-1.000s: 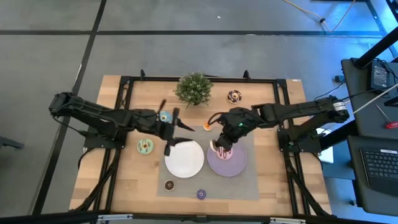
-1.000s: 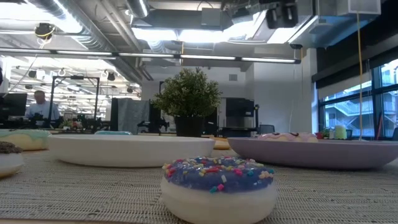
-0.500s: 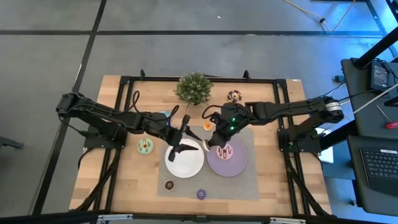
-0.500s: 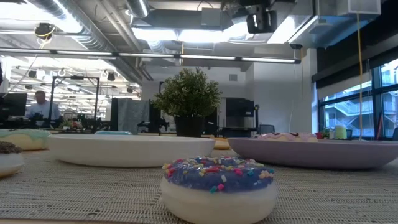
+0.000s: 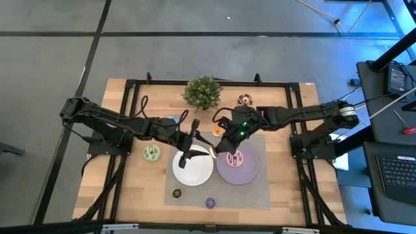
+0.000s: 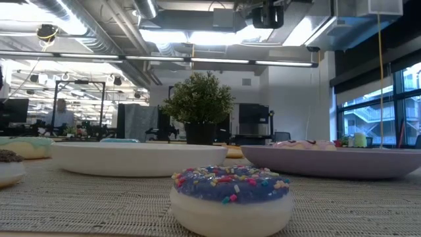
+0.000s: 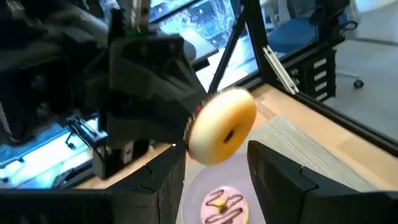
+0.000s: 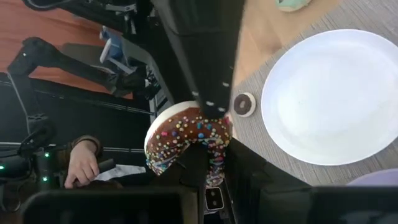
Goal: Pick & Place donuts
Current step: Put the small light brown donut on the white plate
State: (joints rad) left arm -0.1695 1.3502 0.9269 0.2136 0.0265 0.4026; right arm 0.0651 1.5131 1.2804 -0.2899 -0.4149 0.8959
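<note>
Right end effector (image 5: pixel 221 144) is clamped on a chocolate donut (image 8: pixel 186 140) with coloured sprinkles, holding it up in the air between the white plate (image 5: pixel 193 166) and the purple plate (image 5: pixel 238 168); in the left wrist view the same ring shows its pale tan underside. Left end effector (image 5: pixel 190 138) hangs just to the left of it, over the far edge of the white plate, its fingers (image 7: pixel 273 180) spread apart with nothing between them.

On the purple plate lies a pink donut (image 5: pixel 235 158) with dark squiggles of icing. The white plate carries nothing. Both plates sit on a grey woven mat (image 5: pixel 253 193) on the wooden bench (image 5: pixel 286 182).

Left of the white plate, off the mat, lies a green donut (image 5: pixel 152 153). A blue donut (image 5: pixel 171 120) shows partly behind the left arm. An orange mini (image 5: pixel 216 131) lies just beyond the two end effectors, near the mat's far edge. A dark donut with pale markings (image 5: pixel 244 100) rests at the far side, to the right of the potted plant (image 5: pixel 202 91). At the near edge of the mat sit a dark brown mini (image 5: pixel 177 193) and a purple mini (image 5: pixel 210 203) with sprinkles.
</note>
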